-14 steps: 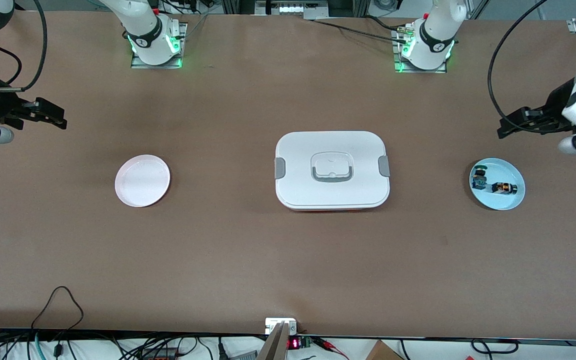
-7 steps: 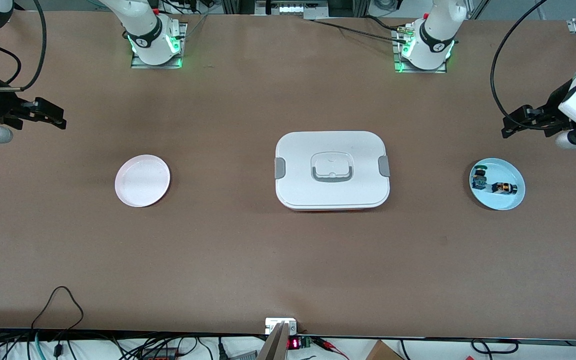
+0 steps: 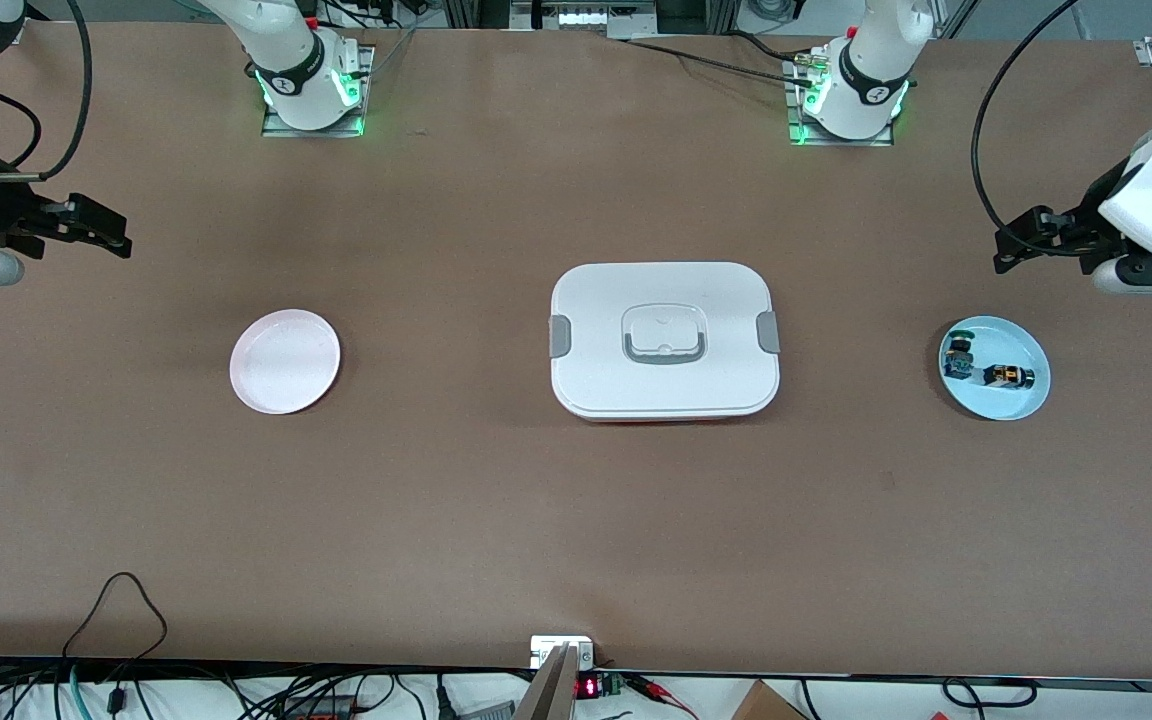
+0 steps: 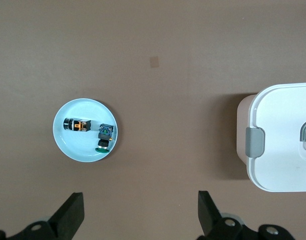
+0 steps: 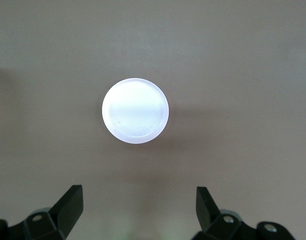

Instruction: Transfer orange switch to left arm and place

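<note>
Across the brown table, with the box at its middle as landmark, things lie in one row: a pink plate toward the right arm's end and a blue plate toward the left arm's end, both well apart from the box. On the blue plate lies the orange switch, on its side, just beside a green-and-blue switch; whether they touch is hard to tell. At the table's near edge, nearer the camera than the box, cables and a small display are cut off by the frame. Both arm bases glow green, farther from the camera than the box. Left gripper hangs over bare table near the blue plate, fingers spread and empty. Right gripper waits near the pink plate, likewise spread wide, its arm partly cut off.
</note>
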You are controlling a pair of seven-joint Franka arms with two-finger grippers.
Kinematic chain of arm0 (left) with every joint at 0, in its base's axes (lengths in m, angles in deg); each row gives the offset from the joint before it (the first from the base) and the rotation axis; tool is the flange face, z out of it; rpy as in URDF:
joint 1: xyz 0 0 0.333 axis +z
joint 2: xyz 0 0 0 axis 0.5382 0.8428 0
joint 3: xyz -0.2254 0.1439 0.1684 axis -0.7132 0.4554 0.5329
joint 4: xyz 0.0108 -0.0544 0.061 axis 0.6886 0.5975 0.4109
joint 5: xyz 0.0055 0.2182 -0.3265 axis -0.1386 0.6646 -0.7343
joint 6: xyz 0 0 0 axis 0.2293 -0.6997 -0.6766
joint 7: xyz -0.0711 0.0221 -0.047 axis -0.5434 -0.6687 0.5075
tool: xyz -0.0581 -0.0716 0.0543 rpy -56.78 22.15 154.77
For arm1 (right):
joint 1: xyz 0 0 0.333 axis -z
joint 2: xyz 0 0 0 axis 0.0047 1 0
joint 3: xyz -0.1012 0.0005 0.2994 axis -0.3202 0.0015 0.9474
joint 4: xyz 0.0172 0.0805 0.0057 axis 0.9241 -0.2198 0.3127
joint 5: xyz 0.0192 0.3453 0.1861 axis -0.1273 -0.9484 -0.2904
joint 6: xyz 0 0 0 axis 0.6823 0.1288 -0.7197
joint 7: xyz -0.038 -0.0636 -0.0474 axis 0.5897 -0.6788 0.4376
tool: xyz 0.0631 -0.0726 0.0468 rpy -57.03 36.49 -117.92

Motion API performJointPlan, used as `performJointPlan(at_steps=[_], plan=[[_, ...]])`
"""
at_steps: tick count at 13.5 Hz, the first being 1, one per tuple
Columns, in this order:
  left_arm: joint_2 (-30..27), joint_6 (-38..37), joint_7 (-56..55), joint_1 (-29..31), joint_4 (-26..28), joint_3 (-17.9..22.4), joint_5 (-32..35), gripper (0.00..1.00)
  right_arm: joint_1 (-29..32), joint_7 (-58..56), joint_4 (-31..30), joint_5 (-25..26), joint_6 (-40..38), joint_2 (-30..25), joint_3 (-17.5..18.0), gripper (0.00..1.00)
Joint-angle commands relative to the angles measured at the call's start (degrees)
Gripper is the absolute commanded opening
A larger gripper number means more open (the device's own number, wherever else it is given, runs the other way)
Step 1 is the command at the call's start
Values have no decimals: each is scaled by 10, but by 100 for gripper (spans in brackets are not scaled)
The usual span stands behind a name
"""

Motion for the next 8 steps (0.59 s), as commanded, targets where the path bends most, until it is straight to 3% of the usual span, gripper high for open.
performJointPlan(at_steps=[1, 8], plan=[[-20, -10, 8, -2, 14, 0, 16, 100, 1, -2, 8, -4, -11, -2, 2, 100], [-10, -6, 8, -2, 5, 4, 17, 100, 2, -1, 7, 1, -11, -2, 1, 100]])
